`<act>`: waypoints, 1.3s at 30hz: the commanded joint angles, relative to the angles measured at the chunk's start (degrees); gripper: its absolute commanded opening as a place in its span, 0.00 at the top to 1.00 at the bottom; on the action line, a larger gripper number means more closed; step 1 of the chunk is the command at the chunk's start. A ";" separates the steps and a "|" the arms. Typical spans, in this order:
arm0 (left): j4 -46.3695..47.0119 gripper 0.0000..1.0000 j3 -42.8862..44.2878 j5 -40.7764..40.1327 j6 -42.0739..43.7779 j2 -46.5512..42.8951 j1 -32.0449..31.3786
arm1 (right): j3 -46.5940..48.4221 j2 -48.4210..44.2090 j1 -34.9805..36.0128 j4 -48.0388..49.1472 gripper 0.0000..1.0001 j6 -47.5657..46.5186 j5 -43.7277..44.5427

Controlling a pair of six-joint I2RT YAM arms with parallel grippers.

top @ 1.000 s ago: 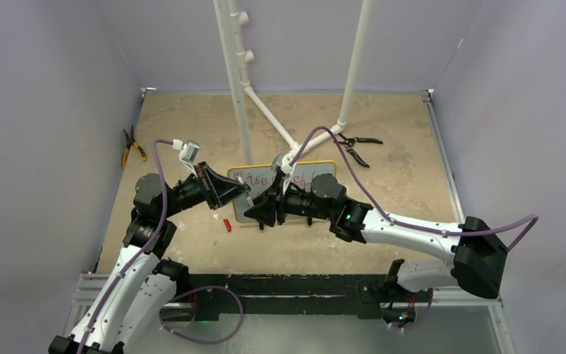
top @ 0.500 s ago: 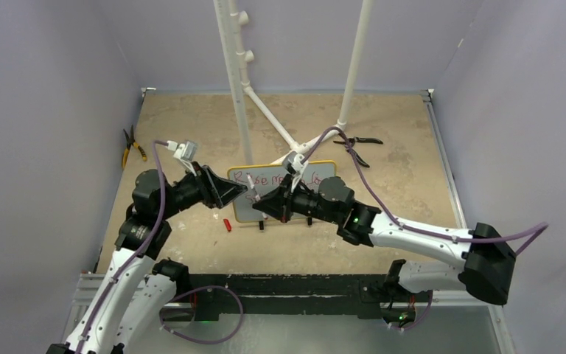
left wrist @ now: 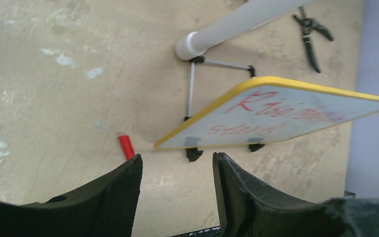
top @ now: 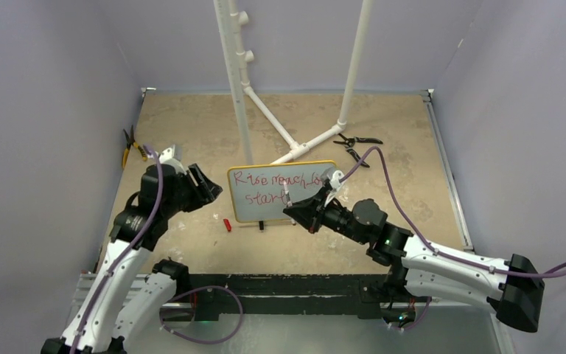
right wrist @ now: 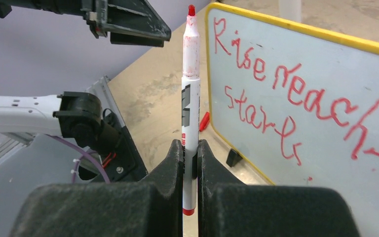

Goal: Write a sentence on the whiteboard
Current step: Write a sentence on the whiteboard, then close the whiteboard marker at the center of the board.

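The small, yellow-framed whiteboard (top: 311, 190) stood upright on its feet mid-bench, and the left arm had drawn back from it. The left gripper (left wrist: 176, 168), a second earlier at the board's left end, had retreated toward the bench's left edge, jaws spread and empty. The right gripper (right wrist: 190, 148) had shifted toward the board's right end, pinching the white, red-tipped marker pen (right wrist: 191, 98), tip off the surface. The red handwritten sentence (right wrist: 281, 79), "Rise reach for stars", was still partly hidden by the right gripper in the top view.

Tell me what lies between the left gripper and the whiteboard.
Only bare table between left gripper and whiteboard, top view; the red cap lies nearer the bases.
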 commanded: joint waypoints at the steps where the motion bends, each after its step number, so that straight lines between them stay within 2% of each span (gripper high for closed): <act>1: -3.49 0.49 -1.88 -4.18 -4.12 6.11 0.07 | -2.39 -3.31 -0.11 2.84 1.00 -2.04 1.86; 6: 5.25 0.51 -9.16 -0.96 -6.88 9.17 0.06 | -3.63 -4.13 -0.08 3.05 1.00 -5.01 -0.10; 10: 6.91 0.55 -12.70 -1.98 -6.82 13.99 0.06 | -5.03 -4.10 -0.07 5.99 1.00 -5.38 -4.73; 14: 10.38 0.57 -14.82 -1.02 -6.82 17.35 -0.03 | -5.34 -4.01 -0.08 6.69 1.00 -5.46 -5.42; 22: 14.93 0.61 -16.23 -1.81 -5.51 23.31 -0.81 | -5.42 -3.85 -0.10 7.04 1.00 -5.73 -6.06; 39: 15.53 0.72 -14.26 -5.85 -4.84 31.66 -4.75 | -5.94 -4.60 -0.07 7.30 1.00 -5.72 -6.38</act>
